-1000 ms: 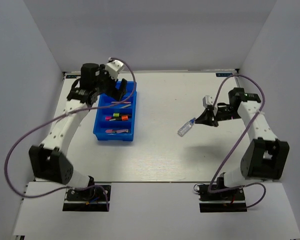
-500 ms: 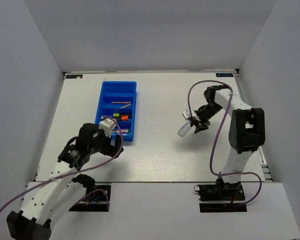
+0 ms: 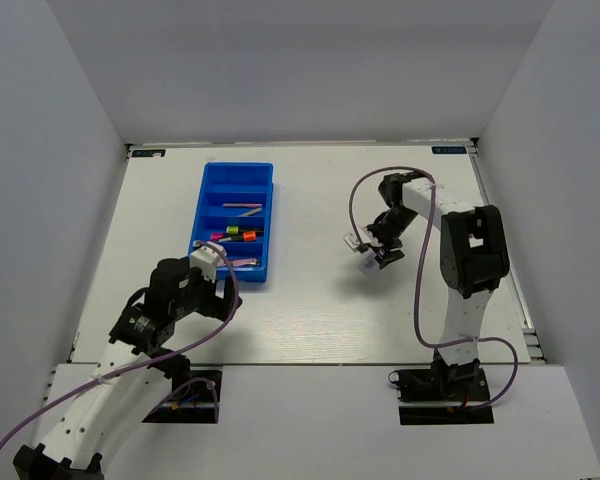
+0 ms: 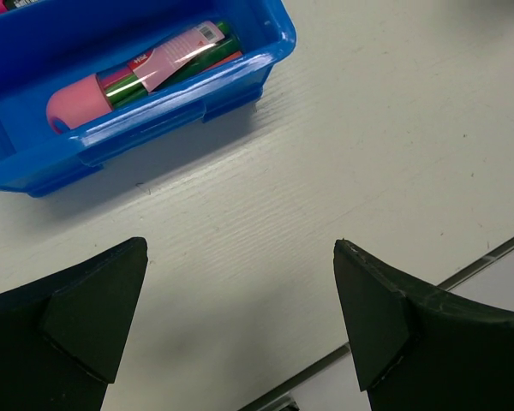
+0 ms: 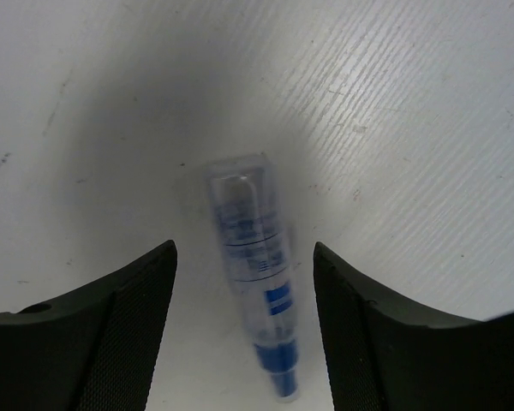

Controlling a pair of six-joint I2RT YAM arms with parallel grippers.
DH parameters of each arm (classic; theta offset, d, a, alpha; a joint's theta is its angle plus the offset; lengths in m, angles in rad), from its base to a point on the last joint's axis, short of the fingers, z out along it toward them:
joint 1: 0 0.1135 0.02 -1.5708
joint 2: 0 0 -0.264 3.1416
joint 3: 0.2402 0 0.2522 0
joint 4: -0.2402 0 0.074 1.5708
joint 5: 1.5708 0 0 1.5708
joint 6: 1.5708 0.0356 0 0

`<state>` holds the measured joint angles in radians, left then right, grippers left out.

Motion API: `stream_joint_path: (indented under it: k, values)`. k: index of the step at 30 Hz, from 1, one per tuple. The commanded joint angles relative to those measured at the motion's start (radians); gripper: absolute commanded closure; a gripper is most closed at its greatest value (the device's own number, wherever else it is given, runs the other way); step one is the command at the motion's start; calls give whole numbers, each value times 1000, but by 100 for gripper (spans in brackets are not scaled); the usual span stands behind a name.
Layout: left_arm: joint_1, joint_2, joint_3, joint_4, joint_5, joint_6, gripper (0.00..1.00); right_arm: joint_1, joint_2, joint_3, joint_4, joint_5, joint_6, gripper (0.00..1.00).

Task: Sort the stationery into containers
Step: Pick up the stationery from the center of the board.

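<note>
Hard to see: from above, my right gripper [image 5: 242, 250] covers most of the tube [image 5: 255, 287]. My left wrist view cuts the tray [image 4: 163, 116] off past its near compartment.
Left jaws: my left gripper [image 4: 240, 250] is spread wide over bare table [image 4: 385, 128], just short of the tray's near end, and grips nothing.
Right jaws: apart, one finger on each side of the tube, with a gap on both sides; I see no contact.
Tube: clear with blue print, its blue cap toward the wrist camera. It lies flat on the table, well right of the tray.
Marker [image 4: 137, 77]: pink-capped, lying in the tray's near compartment.
Highlighters [image 3: 236, 234]: in the next compartment; their tips blur together.
Sticks [image 3: 242, 208]: in the compartment beyond; I cannot count them.
</note>
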<state>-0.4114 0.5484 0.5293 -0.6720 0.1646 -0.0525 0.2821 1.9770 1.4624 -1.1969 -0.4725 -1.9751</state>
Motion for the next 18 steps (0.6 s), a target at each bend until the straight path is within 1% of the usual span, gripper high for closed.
stream_joint_path:
  k: [1,4,7,11,13,14,15,16,17,18]
  values:
    - [8,-24,-14,15,0,-3,0,25,9,-22,101,55,-306,32]
    - [6,-39,-15,20,-7,-6,0,46,25,-31,167,104,-272,32]
    - [6,-41,-20,17,-10,-7,0,55,39,-36,194,121,-242,32]
    - [6,-44,-20,14,-22,-7,0,69,34,-91,253,159,-205,39]
    - [8,-56,-22,17,-31,-10,0,74,17,-141,344,184,-160,49]
    - [6,-61,-23,18,-34,-13,0,80,5,-161,397,195,-140,55]
    - [6,-67,-23,23,-39,-18,0,89,2,-203,416,202,-83,62]
    - [8,-71,-28,22,-46,-17,0,91,0,-211,446,213,-65,80]
    - [6,-82,-29,15,-50,-18,0,97,-9,-215,453,228,-44,89]
    - [8,-87,-31,28,-51,-24,0,110,-12,-206,450,242,28,100]
